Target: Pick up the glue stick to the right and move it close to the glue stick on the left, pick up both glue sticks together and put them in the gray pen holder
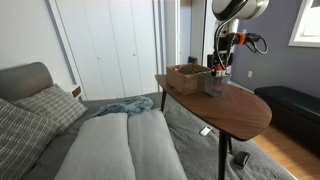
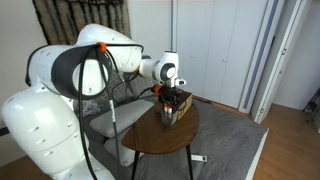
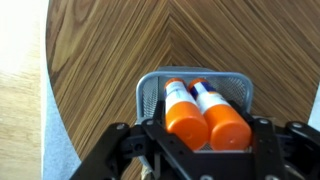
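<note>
In the wrist view my gripper is shut on both glue sticks, one on the left and one on the right, side by side with their orange ends toward the camera. Their far ends reach into the gray pen holder, a mesh cup right below them. In both exterior views the gripper hangs directly over the gray pen holder on the round wooden table. The glue sticks are small but can be made out there.
A brown rectangular box stands on the table beside the pen holder. The table edge is close on the left in the wrist view. A sofa with cushions lies beside the table, and a dark bench stands behind it.
</note>
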You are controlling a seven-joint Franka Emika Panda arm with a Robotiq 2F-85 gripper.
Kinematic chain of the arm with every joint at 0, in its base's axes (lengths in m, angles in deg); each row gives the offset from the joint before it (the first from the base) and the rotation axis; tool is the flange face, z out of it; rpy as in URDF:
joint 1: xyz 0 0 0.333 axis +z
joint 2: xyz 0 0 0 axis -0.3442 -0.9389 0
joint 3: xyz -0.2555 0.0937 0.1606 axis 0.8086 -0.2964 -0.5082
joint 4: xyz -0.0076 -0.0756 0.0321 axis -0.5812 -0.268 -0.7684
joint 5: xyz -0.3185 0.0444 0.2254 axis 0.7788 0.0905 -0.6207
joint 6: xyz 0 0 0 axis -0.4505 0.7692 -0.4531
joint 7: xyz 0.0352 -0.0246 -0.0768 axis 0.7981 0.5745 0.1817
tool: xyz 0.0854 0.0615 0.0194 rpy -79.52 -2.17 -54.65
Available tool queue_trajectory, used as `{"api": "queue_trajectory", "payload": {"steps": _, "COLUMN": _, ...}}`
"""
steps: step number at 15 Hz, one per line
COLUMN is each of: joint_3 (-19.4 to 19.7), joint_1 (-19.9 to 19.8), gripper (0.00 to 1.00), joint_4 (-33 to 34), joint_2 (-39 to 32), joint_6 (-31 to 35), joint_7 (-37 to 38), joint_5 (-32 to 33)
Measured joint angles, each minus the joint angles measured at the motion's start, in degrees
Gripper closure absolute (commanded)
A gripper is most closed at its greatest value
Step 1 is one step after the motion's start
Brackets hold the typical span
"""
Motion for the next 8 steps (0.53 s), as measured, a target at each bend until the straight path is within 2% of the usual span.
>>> {"api": "queue_trajectory", "payload": {"steps": 8, "joint_3": -0.1, "joint_1": 0.3, "gripper": 0.63, "joint_4": -1.2, "joint_2": 0.0, "joint_6": 0.3, "joint_7": 0.0, "joint_5": -0.6}}
